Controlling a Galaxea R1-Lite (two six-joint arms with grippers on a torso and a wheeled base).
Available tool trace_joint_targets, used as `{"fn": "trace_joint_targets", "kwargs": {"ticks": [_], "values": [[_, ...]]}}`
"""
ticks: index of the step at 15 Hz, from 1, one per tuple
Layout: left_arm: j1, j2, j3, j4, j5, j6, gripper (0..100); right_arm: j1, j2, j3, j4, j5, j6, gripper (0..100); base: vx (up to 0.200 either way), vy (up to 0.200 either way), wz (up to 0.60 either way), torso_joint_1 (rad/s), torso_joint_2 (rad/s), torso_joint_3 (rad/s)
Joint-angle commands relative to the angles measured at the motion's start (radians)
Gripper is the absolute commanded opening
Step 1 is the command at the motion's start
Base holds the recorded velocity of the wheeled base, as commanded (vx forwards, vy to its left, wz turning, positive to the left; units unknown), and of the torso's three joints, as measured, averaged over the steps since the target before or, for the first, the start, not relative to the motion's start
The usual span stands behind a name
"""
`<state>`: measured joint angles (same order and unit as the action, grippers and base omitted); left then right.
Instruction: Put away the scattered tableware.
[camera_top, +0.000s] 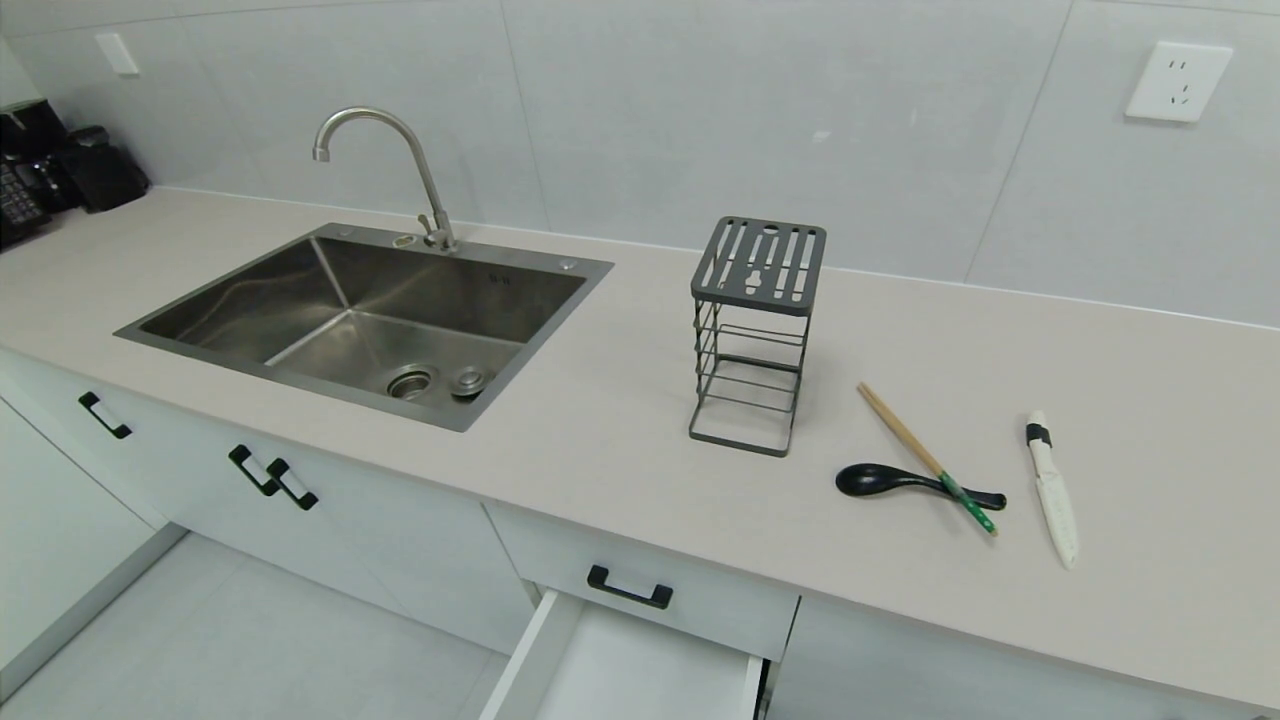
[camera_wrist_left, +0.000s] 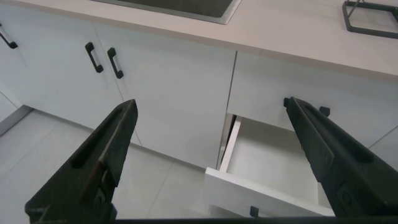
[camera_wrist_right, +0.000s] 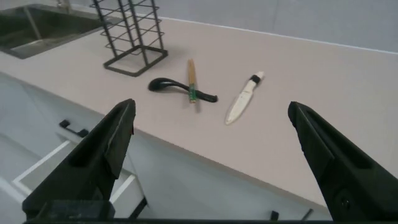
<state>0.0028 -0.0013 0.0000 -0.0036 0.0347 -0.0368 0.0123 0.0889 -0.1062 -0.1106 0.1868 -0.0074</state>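
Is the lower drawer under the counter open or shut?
Open. The lower drawer is pulled out from the cabinets, its pale inside showing.

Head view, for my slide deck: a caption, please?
Spoon, chopsticks and knife lie scattered on the counter beside a wire rack, drawer open below.

I note a black spoon (camera_top: 885, 480) lying flat, handle toward 3 o'clock. Green-tipped wooden chopsticks (camera_top: 915, 445) cross its handle. A white knife (camera_top: 1052, 490) lies at their 3 o'clock, apart.

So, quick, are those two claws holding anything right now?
Left gripper: open, holding nothing.
Right gripper: open, holding nothing.
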Motion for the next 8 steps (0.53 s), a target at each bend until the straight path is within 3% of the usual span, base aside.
{"fn": "trace_joint_targets", "kwargs": {"ticks": [1,8], "values": [[0.0,0.001,0.0,-0.001,0.001,0.0,100,0.02,0.215,-0.113,0.039,0.074,0.0,100,0.0,0.0,0.0,0.0,0.0,0.0],[0.0,0.001,0.0,0.001,0.001,-0.002,100,0.07,0.555,-0.227,0.034,0.122,-0.054,100,0.0,0.0,0.0,0.0,0.0,0.0]]}}
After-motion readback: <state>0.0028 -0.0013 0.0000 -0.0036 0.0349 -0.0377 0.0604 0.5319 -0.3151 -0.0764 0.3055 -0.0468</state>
